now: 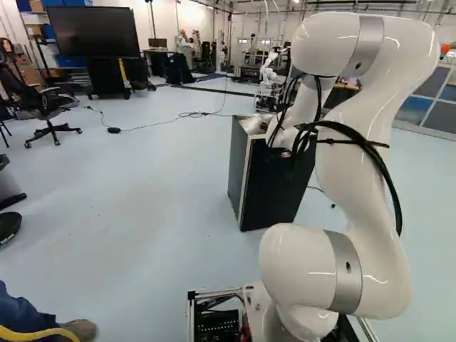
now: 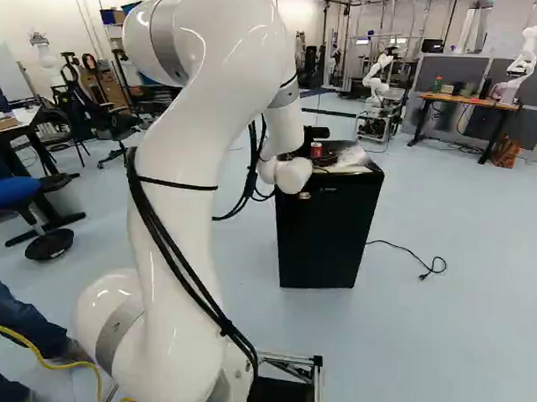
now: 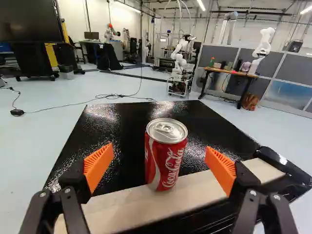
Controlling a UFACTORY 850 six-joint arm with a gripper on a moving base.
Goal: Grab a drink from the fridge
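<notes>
Drink can (image 3: 166, 155), red and upright, between the widely spread jaws (image 2: 306, 141), touching neither orange pad (image 3: 99, 164).

Here the white arm (image 1: 356, 178) covers the right part of the fridge (image 1: 274, 192) top in the left base view, and the can (image 3: 165, 156) is out of sight there. Over to the right base view: the arm's upper bend runs off the top edge, and the gripper (image 2: 308, 141) is partly hidden, its fingers too small to make out. Now the wrist view, where the edge slices the big far-left screen (image 3: 29, 19). Small items on the far-right desk (image 2: 475, 101) are too tiny to name.
</notes>
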